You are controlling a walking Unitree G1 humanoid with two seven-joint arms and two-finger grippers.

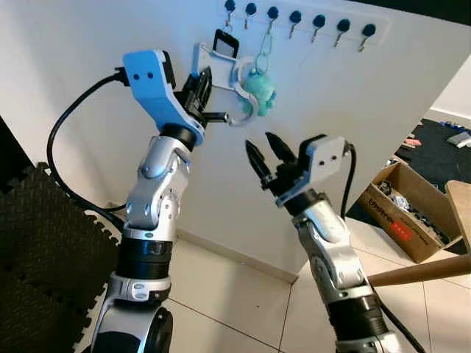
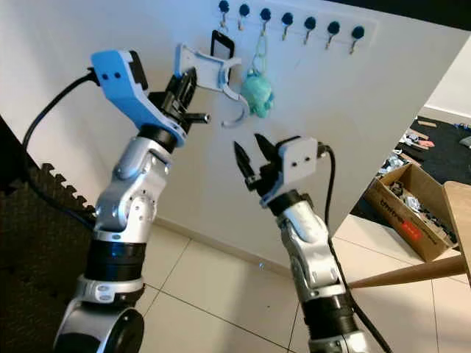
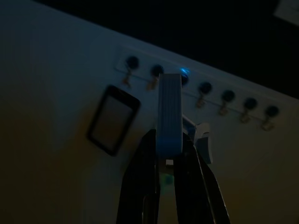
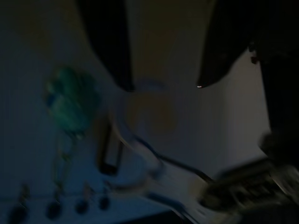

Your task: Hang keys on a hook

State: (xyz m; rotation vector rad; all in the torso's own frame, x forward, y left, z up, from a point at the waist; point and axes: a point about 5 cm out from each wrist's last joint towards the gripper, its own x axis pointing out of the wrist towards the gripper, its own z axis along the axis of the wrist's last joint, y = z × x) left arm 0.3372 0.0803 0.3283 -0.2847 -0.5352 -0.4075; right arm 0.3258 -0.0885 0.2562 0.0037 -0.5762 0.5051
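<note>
My left gripper (image 1: 202,92), closed on the white plastic bracket, holds it raised beside the hook rail (image 1: 298,18). The teal plush keychain (image 1: 257,92) hangs from a hook by its clip. My right gripper (image 1: 265,153) moves below, fingers spread, touching nothing.

A home hallway or entry: a white wall (image 1: 88,88) with a row of key hooks (image 1: 294,18), tiled floor (image 1: 235,309), and a cardboard box (image 1: 412,213) of clutter.
</note>
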